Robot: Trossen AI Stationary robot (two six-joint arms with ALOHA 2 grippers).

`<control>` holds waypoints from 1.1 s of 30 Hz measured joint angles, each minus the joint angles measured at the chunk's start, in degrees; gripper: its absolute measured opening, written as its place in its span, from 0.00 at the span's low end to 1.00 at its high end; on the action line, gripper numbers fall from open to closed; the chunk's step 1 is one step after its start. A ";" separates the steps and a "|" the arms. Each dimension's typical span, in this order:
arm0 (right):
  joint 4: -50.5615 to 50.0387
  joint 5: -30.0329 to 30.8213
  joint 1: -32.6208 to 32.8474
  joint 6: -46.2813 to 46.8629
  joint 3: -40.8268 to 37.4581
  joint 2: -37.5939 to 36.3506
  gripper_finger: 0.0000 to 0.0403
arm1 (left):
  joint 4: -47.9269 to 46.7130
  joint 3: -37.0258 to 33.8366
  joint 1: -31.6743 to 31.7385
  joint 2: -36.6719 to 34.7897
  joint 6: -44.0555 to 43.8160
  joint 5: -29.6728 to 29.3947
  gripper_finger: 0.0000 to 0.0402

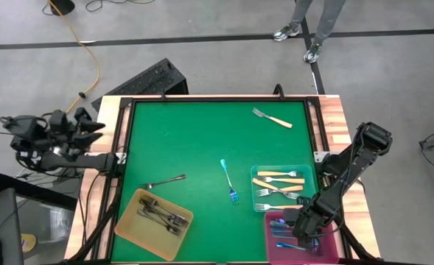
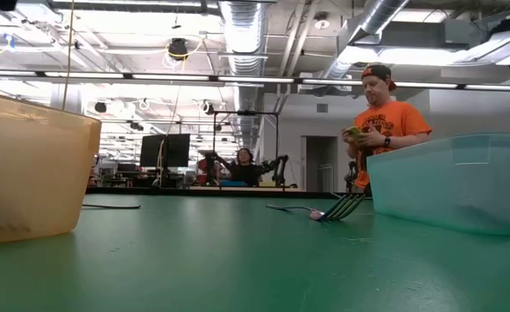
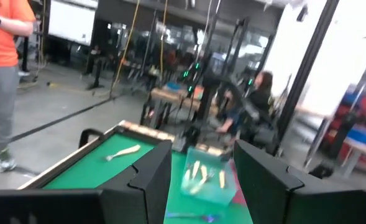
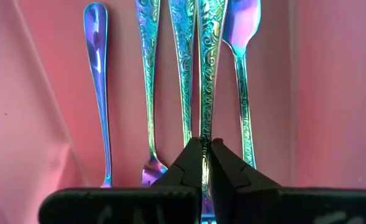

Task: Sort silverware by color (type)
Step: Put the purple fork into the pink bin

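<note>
My right gripper (image 1: pixel 305 224) is down in the pink tray (image 1: pixel 270 237), shut on an iridescent blue-purple fork (image 4: pixel 205 68). Several like forks (image 4: pixel 148 93) lie beside it on the tray floor. Off the table's left edge, my left gripper (image 3: pixel 202 180) is raised, level and open, holding nothing. Loose on the green table lie a dark-grey fork (image 1: pixel 166 180), an iridescent fork (image 1: pixel 228 181) and a cream-handled fork (image 1: pixel 272 118). Dark-grey forks (image 1: pixel 161 215) lie in the yellow tray (image 1: pixel 132 224). Cream-handled forks (image 1: pixel 279 177) lie in the teal tray (image 1: pixel 310 171). My right gripper pinches the fork's narrow stem (image 4: pixel 205 134) between its two fingertips, coming steeply from above. The fork runs on ahead of the fingers, parallel to the forks lying in the tray. The fingers hide its other end. Whether it rests on the tray floor, I cannot tell.
The three trays stand along the table's near edge, yellow at the left, teal and pink at the right. The loose iridescent fork lies on the green mat (image 1: pixel 194 140) in the middle. A person in an orange shirt (image 2: pixel 384 130) stands beyond the far edge.
</note>
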 joint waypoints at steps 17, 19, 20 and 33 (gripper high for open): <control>6.92 -5.57 -0.01 2.83 -6.05 0.00 0.08 | 0.21 -5.94 0.00 -0.32 -10.03 -3.08 0.39; 6.78 -5.57 -0.01 2.12 -6.05 0.00 0.08 | 0.20 -7.06 0.02 -0.32 -11.12 -3.61 0.39; 6.70 -5.57 -0.01 1.98 -6.05 0.00 0.08 | 0.20 -7.56 0.02 -0.32 -11.36 -3.57 0.39; 5.68 -5.53 -0.54 2.34 -6.08 0.00 0.15 | 0.40 -9.44 0.00 -0.31 -14.69 -7.15 0.39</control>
